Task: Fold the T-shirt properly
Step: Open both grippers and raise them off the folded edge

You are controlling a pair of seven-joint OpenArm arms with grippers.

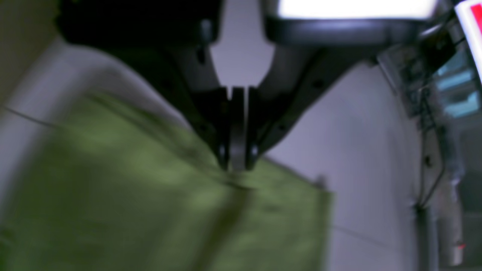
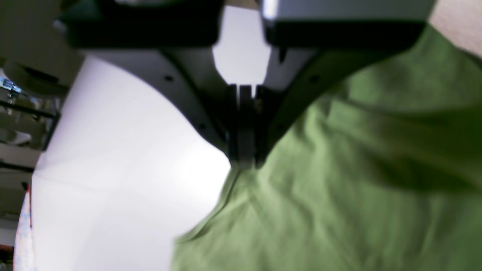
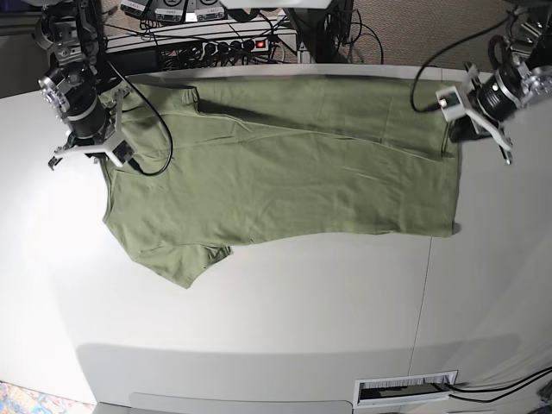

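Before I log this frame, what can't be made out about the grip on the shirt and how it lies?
- Left gripper: left wrist view is motion-blurred, so which part of the plain olive-green cotton T-shirt it pinches is unclear.
- Right gripper: right wrist view is blurred; fabric edge indistinct.
- Neckline tag: not visible in any view.

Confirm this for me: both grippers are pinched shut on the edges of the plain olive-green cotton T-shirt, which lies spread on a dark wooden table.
One thing is wrong: the table is white and smooth, not dark wood, as the base view shows. The rest holds: the left gripper and the right gripper are each shut on an edge of the plain olive-green cotton T-shirt, which lies spread across the table.
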